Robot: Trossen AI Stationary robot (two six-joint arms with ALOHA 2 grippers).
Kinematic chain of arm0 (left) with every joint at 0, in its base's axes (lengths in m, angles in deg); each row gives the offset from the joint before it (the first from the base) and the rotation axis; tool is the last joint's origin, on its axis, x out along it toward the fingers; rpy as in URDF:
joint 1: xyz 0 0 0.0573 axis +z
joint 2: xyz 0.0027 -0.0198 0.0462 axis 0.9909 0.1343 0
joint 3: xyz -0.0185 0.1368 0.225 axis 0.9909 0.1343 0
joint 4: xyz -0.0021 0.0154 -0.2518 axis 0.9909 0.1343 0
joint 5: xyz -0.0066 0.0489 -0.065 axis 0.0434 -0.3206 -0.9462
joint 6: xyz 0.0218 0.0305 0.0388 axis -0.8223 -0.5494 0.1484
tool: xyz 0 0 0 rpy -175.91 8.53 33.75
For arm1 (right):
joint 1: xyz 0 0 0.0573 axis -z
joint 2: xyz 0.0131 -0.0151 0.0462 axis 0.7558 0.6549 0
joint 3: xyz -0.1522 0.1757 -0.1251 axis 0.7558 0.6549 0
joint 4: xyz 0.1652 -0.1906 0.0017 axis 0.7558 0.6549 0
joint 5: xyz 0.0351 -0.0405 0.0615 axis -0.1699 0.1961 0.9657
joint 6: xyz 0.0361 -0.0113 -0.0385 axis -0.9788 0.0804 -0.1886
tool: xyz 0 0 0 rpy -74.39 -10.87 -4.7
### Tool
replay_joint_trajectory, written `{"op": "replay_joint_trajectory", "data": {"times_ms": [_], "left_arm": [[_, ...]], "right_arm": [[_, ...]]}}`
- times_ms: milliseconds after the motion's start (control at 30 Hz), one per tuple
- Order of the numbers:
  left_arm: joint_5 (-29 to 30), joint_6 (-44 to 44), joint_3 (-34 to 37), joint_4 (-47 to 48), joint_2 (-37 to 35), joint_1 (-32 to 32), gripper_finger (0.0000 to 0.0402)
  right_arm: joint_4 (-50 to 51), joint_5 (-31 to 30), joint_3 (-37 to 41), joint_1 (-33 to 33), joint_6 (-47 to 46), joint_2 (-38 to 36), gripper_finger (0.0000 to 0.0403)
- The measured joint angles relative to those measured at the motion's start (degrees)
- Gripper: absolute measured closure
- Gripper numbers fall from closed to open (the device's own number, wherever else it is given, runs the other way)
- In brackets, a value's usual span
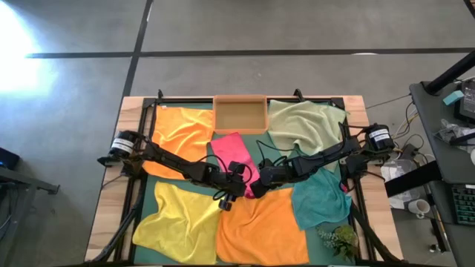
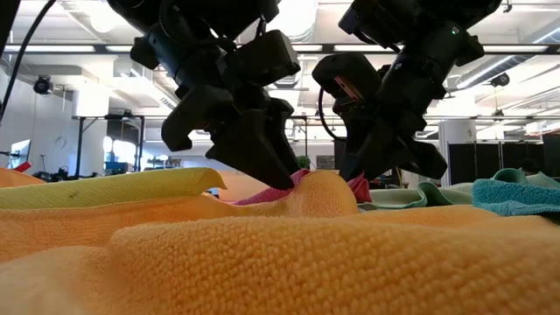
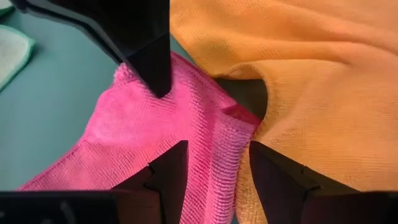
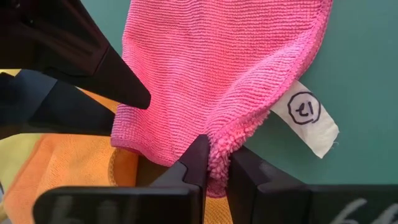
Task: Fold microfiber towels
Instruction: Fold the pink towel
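Landmark: I take the tray [image 1: 239, 113] at the far edge of the surface [image 1: 107, 215] as reference.
Pink towel [image 1: 231, 154]: just in front of the tray, on the mat [image 4: 373, 74]; white tag [image 4: 309, 116] marked 12 shows at one edge.
Right end effector [image 4: 216, 163]: I see it clenched on the pink towel's near corner.
Left end effector [image 3: 214, 169]: released, fingers [image 3: 168, 171] spread over the pink towel's edge, beside the right one.
Orange towels: one [image 1: 178, 133] left of the tray, one [image 1: 260, 230] well in front.
Yellow towel [image 1: 178, 222]: front left.
Green towel [image 1: 300, 126]: right of the tray.
Teal towel [image 1: 319, 204]: front right.
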Motion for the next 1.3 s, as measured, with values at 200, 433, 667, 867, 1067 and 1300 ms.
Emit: {"op": "replay_joint_trajectory", "data": {"times_ms": [200,433,667,867,1067,1300], "left_arm": [[-1.6,0.0,0.0,-0.6,0.0,0.1,0.0248],[-1.6,0.1,0.1,-1.7,0.0,0.7,0.0303],[-2.4,0.1,0.3,-4.0,1.8,0.8,0.0357],[-3.9,0.5,0.1,-3.8,3.4,0.8,0.0368],[-4.3,0.5,0.1,-3.5,2.8,0.8,0.0369],[-4.3,0.6,0.0,-2.4,2.1,0.9,0.0398]], "right_arm": [[0.0,0.0,0.0,0.0,0.1,0.0,0.0369],[0.0,0.0,0.0,0.0,0.1,0.0,0.0369],[0.0,0.0,0.0,0.0,0.0,0.0,0.0369],[0.0,0.1,0.0,0.0,0.0,0.0,0.0369],[0.0,0.1,0.0,0.0,0.1,0.0,0.0369],[0.0,0.2,0.0,0.0,2.8,-0.3,0.0369]]}}
